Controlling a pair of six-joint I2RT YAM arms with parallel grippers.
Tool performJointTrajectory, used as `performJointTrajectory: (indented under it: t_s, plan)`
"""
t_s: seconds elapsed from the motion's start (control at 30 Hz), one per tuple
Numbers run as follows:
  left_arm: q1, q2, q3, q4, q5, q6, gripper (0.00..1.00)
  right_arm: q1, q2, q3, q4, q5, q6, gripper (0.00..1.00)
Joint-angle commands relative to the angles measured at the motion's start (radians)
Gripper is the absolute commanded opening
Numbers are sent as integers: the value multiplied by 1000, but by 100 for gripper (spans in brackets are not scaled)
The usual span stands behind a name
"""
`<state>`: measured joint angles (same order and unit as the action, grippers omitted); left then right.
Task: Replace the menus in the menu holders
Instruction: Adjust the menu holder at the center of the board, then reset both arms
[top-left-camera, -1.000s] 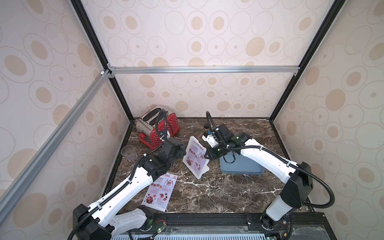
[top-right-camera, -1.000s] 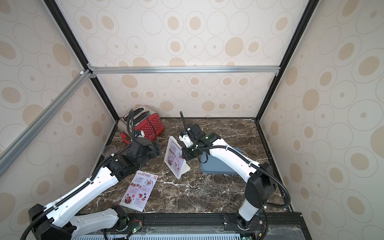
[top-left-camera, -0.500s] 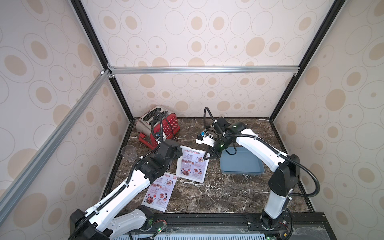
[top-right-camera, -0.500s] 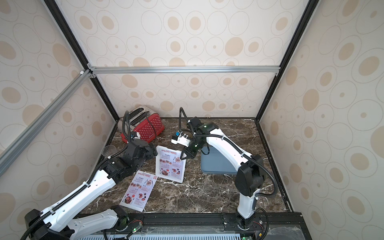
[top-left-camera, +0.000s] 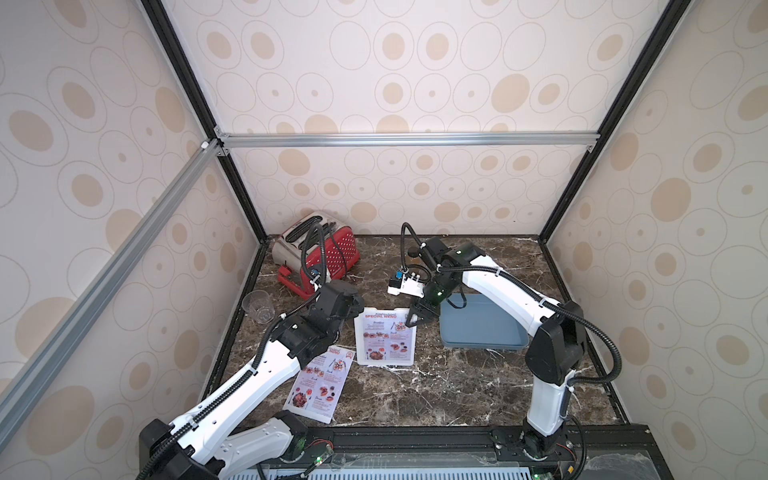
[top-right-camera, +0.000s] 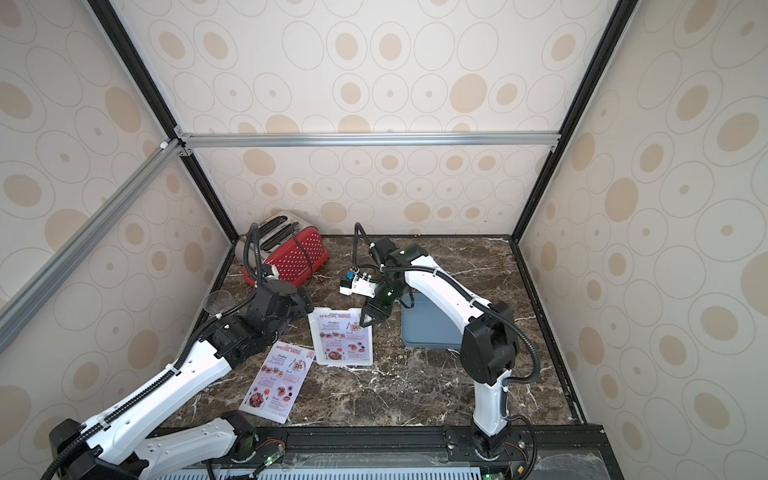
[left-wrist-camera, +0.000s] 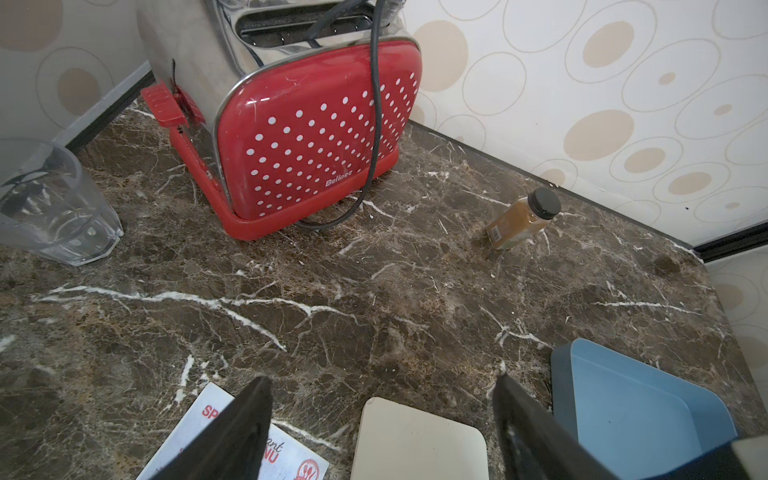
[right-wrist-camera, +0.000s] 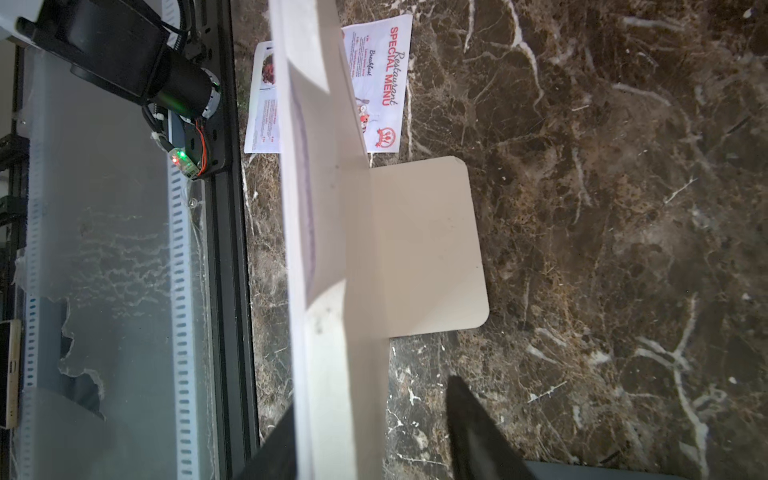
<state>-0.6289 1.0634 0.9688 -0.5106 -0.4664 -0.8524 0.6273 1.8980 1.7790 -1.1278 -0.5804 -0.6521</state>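
Menu holder (top-left-camera: 384, 363) stands upright in the middle of the surface (top-left-camera: 449, 386), inserted menu (top-left-camera: 386, 338) showing. Spare menu (top-left-camera: 320, 384) lies flat near the front-left edge. Right hand (top-left-camera: 413, 321) is part-open astride the holder's far corner, not clamping. Left hand (left-wrist-camera: 382, 382) is wide and empty. Acrylic is likely stiff, light and slick, so pin an edge. Paper is floppy, so pinch a margin.

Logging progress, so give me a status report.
Left gripper jaws open, empty. Right gripper jaws open astride top edge of menu holder. It stands on table, menu inside; second menu flat alongside. Blue tray nearby, not touching.
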Motion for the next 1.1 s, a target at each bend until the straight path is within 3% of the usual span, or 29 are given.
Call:
performJointTrajectory:
  t_s: [0.0,0.1,0.23,0.3,0.4,0.53,0.63,0.73,0.93,1.0,1.07]
  plan:
    - [4,7,25,-31,-51,-7,83,3,-73,-13,-10,5,-26,57]
    - [15,7,43,-59,-108,22,87,-5,-165,-42,8,4,14,66]
    - [116,-8,17,-66,-111,42,92,-68,-377,-193,163,-2,182,70]
    - [162,-24,-24,-32,-130,81,94,-119,-512,-334,317,104,307,70]
    - [211,-36,-112,26,-221,165,99,-232,-679,-583,520,338,492,80]
    - [321,-13,-252,196,-177,357,99,-465,-807,-900,738,549,660,83]
    - [356,5,-334,356,-185,513,99,-578,-819,-1122,981,622,690,81]
    - [394,18,-441,621,-147,661,99,-601,-782,-1294,1290,635,648,82]
    - [518,92,-483,810,6,764,99,-632,-570,-1341,1640,595,693,83]
    - [540,130,-522,906,52,780,99,-635,-505,-1375,1837,568,677,82]
    - [549,177,-565,1021,68,790,99,-650,-429,-1357,1869,496,669,82]
